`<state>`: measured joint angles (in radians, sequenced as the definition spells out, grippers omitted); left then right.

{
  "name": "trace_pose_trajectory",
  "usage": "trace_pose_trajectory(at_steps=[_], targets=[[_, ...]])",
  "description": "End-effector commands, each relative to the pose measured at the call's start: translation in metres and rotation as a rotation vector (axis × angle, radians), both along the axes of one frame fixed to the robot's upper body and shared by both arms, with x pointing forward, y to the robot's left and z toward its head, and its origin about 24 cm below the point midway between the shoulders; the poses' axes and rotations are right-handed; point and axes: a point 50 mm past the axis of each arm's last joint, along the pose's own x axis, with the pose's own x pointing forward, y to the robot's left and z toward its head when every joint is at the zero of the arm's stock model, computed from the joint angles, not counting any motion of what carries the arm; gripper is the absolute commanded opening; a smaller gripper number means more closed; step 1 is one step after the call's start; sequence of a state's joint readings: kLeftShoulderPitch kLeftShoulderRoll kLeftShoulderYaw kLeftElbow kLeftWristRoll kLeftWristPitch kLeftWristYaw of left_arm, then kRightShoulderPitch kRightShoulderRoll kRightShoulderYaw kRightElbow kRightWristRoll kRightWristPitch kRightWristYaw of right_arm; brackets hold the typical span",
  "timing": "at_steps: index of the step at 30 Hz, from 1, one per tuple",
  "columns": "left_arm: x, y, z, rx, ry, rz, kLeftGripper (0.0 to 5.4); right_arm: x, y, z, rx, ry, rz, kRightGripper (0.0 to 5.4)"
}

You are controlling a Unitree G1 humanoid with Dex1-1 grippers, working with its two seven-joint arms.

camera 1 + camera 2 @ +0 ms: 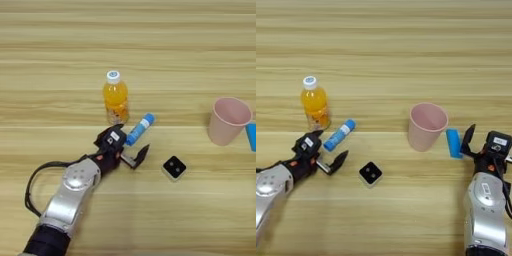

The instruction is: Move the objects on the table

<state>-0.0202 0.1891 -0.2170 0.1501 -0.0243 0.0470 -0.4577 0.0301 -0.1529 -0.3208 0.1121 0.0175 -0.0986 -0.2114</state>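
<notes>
— What's on your left side?

— Your left tool [131,146] sits near the left of the wooden desk [60,45], fingers spread wide and released. The blue glue stick [139,129] lies tilted between those fingers; whether either finger touches it, you can't tell. Just beyond it, slightly left, the orange-drink bottle [115,97] stands upright with its white cap on.

— And the middle?

— The black cube [370,173] with white dots lies to the right of your left tool, apart from it and nearer to you than the glue stick. Further right stands the pink cup [427,125], upright, mouth open upward.

— What about your right side?

— The flat blue bar [453,143] lies just beside the cup on its right; you can't tell whether they touch. Your right tool [468,141] is at the bar's right edge with one dark finger raised next to it. That tool is released.
</notes>
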Motion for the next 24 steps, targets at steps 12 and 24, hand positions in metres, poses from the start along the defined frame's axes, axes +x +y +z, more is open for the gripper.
trace_pose_trajectory(at_steps=[12,24], targets=[[-0.019,0.043,0.002,0.064,0.059,0.054,5.37,0.002,0.001,0.001,0.000,-0.002,-0.005,5.40],[-0.012,0.090,-0.005,0.144,0.086,0.248,5.37,0.002,0.001,0.002,-0.001,-0.007,-0.008,5.40]])
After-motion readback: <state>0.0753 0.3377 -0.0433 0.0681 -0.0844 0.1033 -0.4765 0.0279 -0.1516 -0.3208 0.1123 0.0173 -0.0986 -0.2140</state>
